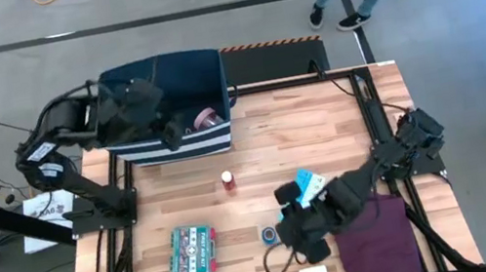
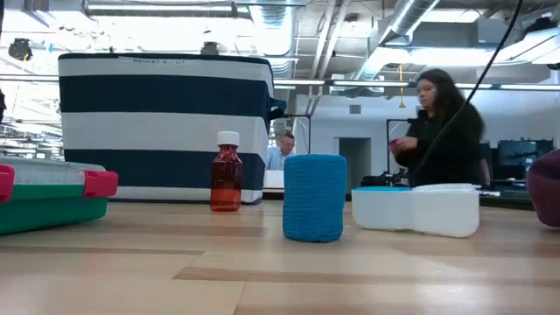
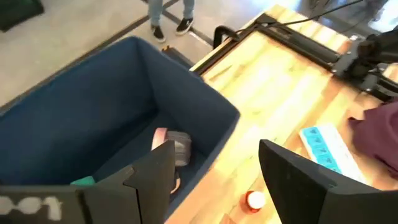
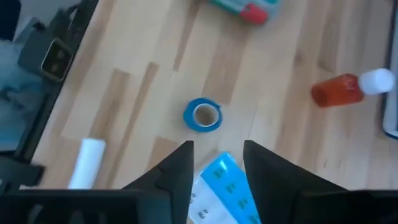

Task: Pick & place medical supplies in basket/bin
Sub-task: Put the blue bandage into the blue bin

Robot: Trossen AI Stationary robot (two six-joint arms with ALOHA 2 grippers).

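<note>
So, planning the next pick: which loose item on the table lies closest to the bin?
The small white-capped bottle, standing just before the bin; the other loose supplies lie farther off.

left fingers point(image 3: 217, 180) spread, right fingers point(image 4: 180, 168) parted

Right gripper point(image 4: 216, 163), fingers apart, above the wooden table point(image 4: 143, 74). A light-blue pill organizer point(image 4: 225, 186) lies between the fingers; beyond them stands a blue tape roll point(image 4: 202, 116). A small white bar point(image 4: 87, 163), a white-capped bottle point(image 4: 351, 87) standing upright, and a green-red flat box point(image 4: 245, 9) are spread well apart.
</note>
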